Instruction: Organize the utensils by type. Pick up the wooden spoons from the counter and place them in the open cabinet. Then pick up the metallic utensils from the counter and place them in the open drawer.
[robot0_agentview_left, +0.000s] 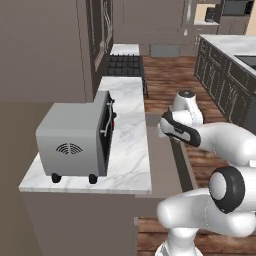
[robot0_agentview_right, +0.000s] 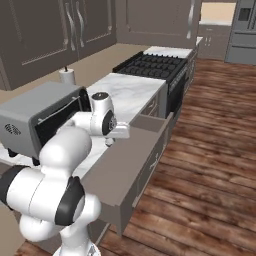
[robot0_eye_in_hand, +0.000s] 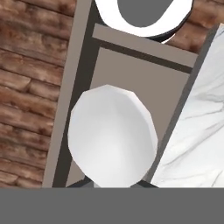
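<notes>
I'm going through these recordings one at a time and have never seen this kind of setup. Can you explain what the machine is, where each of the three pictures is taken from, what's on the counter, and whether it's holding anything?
This is a rendered kitchen, not real footage. The machine is a white robot arm with dark joints, on a base that can drive. Two pictures come from cameras on that base, behind the arm to its left and right, looking forward and down. The third comes from a camera on the hand, looking down into the open drawer, with wood floor on one side and marble on the other. The white rounded bowl of a utensil covers its middle, and the gripper is holding that utensil.

On the marble counter stands a grey toaster oven, with a white roll behind it and a stove further along. I can't make out any other utensils.
</notes>
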